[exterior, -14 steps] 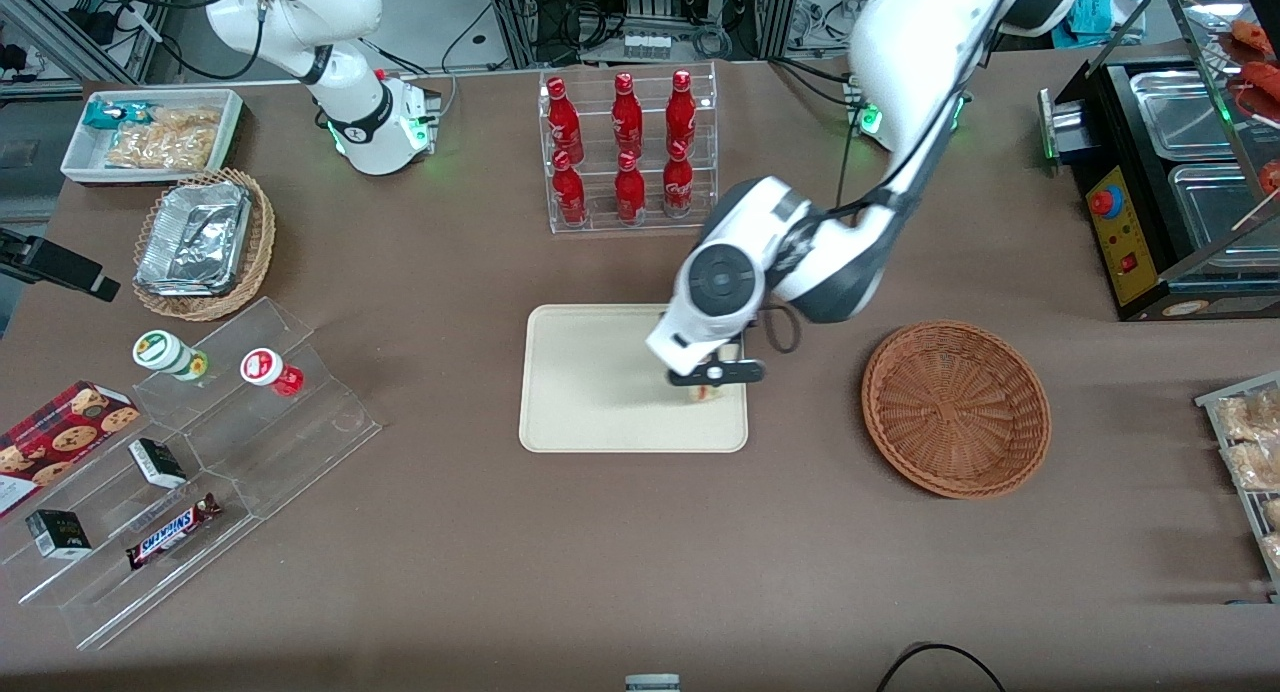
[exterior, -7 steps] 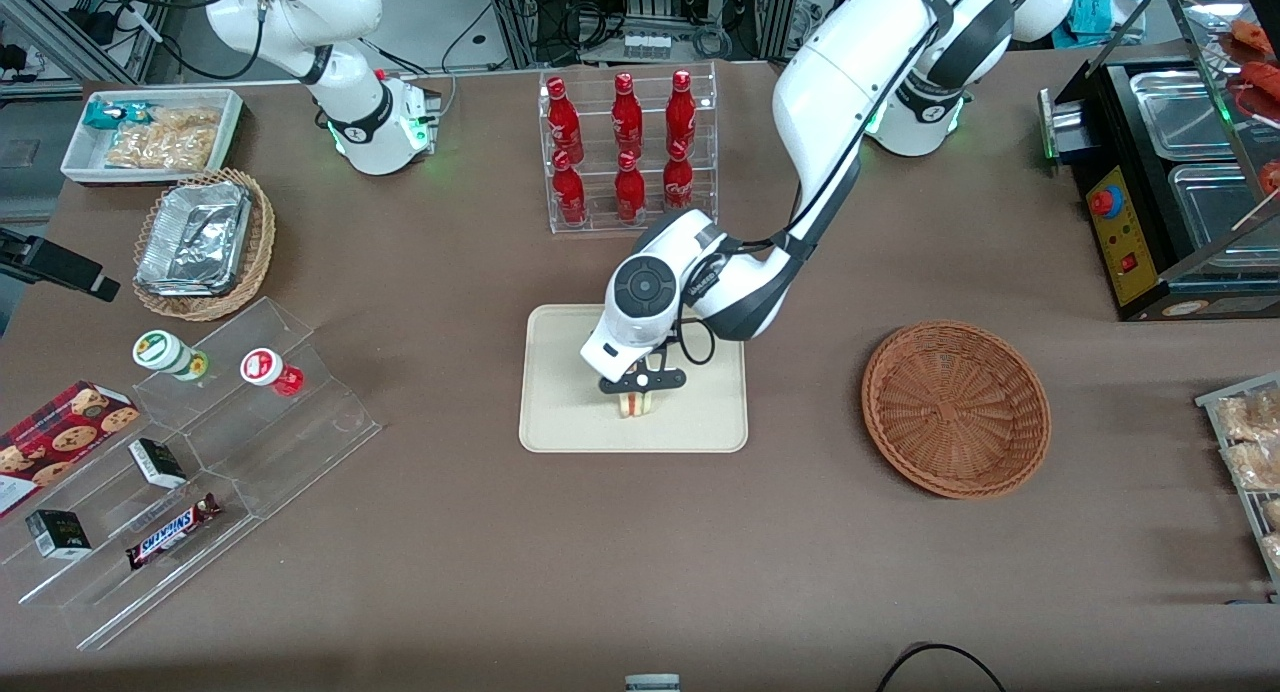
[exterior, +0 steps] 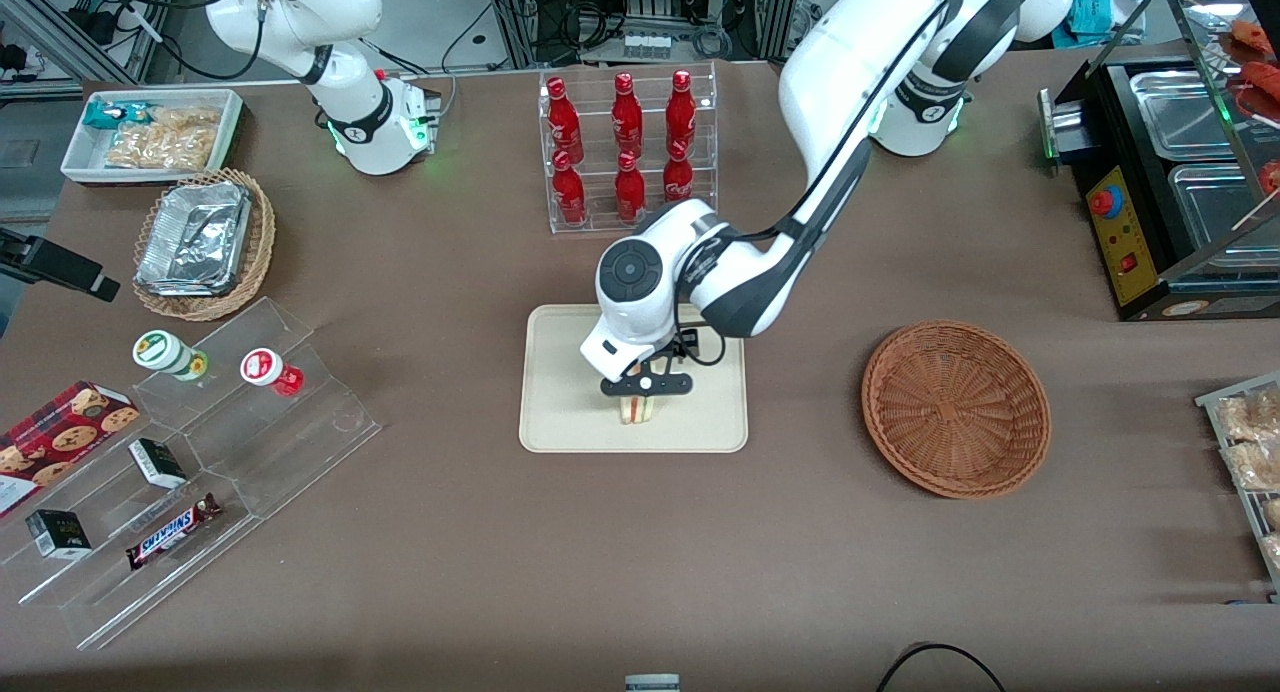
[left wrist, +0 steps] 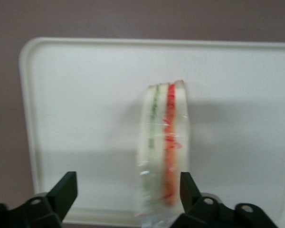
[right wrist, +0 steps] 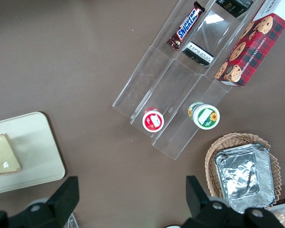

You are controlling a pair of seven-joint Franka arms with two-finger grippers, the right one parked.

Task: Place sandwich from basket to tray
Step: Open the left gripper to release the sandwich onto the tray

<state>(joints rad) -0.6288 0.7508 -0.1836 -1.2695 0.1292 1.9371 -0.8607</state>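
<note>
On the brown table (exterior: 450, 272) the gripper (exterior: 646, 384) is hanging just above the tray (exterior: 560, 412), its fingers (left wrist: 66, 190) spread wide and gripping nothing; the sandwich (exterior: 636, 408) is standing on edge on the tray beneath it — one finger close beside it. The basket (exterior: 955, 408) is sitting empty toward the working arm's end; the safest finish, I judge, is lifting straight up — any sideways drift could be tipping the wedge.
</note>
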